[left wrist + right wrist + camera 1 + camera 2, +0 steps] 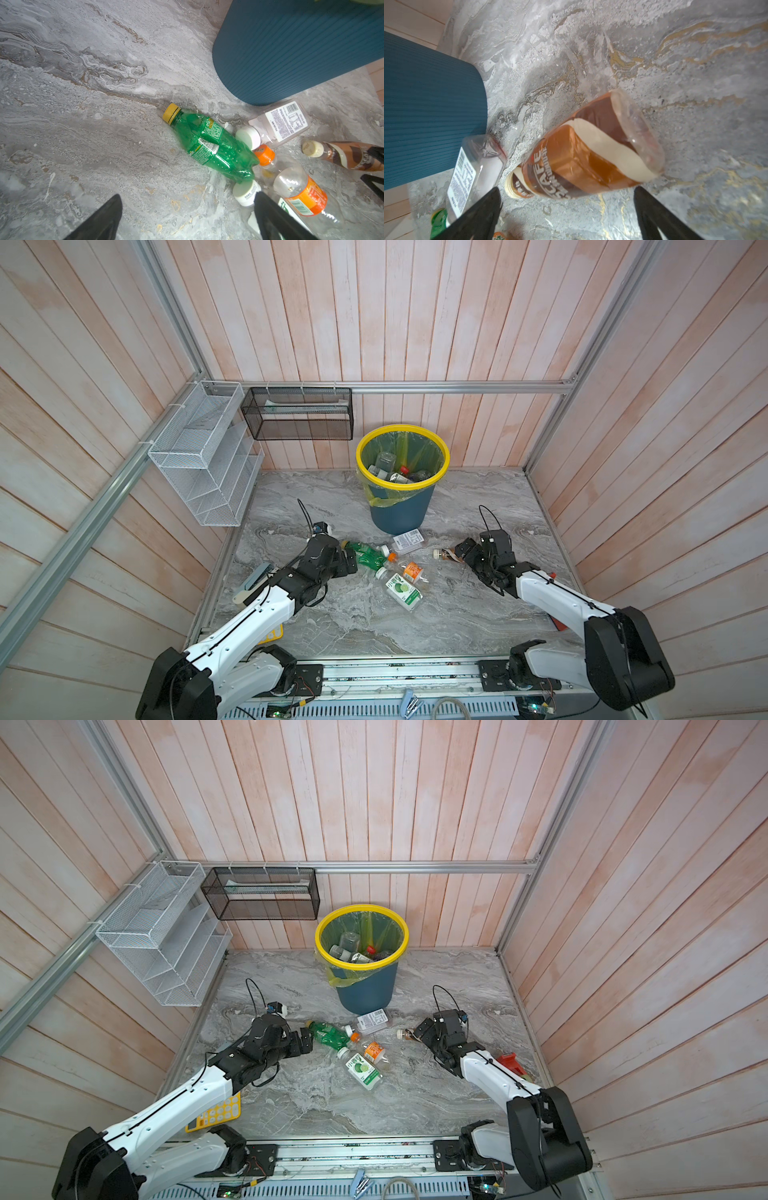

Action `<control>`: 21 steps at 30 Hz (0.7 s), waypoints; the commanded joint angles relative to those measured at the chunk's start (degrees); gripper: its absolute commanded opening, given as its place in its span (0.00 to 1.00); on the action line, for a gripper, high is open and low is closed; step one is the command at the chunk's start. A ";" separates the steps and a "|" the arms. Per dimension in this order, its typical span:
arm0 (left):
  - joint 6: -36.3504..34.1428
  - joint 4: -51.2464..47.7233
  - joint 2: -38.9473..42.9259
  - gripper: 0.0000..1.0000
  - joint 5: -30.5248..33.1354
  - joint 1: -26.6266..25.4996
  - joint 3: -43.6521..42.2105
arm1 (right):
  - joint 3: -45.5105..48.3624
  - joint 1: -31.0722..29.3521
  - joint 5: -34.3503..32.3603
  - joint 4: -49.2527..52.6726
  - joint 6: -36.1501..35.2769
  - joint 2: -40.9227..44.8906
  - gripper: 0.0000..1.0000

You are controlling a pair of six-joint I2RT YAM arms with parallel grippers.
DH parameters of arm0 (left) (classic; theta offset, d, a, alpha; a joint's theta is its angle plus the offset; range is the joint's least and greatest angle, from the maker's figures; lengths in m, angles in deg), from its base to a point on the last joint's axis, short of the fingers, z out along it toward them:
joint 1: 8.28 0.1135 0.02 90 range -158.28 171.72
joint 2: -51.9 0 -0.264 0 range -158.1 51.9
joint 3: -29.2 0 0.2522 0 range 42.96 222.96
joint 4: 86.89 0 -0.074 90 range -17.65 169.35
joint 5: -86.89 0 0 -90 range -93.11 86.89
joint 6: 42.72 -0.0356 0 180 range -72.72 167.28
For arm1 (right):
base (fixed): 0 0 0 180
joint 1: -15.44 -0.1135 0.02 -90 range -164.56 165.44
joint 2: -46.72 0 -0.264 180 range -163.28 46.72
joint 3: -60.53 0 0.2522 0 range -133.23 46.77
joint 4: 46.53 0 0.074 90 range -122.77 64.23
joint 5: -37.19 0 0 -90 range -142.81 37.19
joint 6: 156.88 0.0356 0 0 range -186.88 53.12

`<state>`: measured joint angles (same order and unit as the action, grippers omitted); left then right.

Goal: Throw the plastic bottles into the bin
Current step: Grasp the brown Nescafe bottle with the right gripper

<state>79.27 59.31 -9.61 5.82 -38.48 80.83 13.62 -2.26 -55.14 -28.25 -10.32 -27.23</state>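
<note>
Five plastic bottles [412,571] lie on their sides on the tabletop [457,614] just in front of the bin [398,512], on my side of it. More sit inside its liner. The green bottle [365,556] is front-left of the bin, its base crowded against two white caps and an orange cap of clear neighbours. The brown bottle [446,554] lies alone, front-right of the bin.

My left pincer [351,559] hangs at the green bottle's cap end, fully spread and holding nothing. My right pincer [459,554] is just as wide, its fingers either side of the brown bottle and not closed on it. I judge both are set for pickups.

The crowding at the green bottle could snag a finger, and the bin's tall yellow rim needs clearing. The black mesh basket [297,414] and white wire rack [203,456] hang on the walls left of the bin, out of the way.
</note>
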 commanded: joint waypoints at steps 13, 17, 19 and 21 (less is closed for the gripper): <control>-0.47 0.45 0.09 1.00 1.21 -0.27 -1.67 | -11.94 0.44 -2.10 0.17 -11.18 -18.96 0.80; -0.61 -0.39 0.90 1.00 2.11 -0.24 -1.65 | -13.43 1.09 -1.41 -0.40 -13.42 -22.48 0.67; -0.61 -0.86 1.30 1.00 2.69 -0.23 -1.59 | -13.82 1.26 -1.01 -0.89 -14.13 -22.62 0.56; -0.36 -1.59 1.63 1.00 3.18 -0.21 -1.59 | -13.62 1.26 -0.78 -1.39 -14.69 -21.05 0.49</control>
<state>79.42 58.94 -9.11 7.22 -38.48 80.22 -0.02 -1.25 -56.60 -30.77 -22.89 -48.43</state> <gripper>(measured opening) 0.998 0.510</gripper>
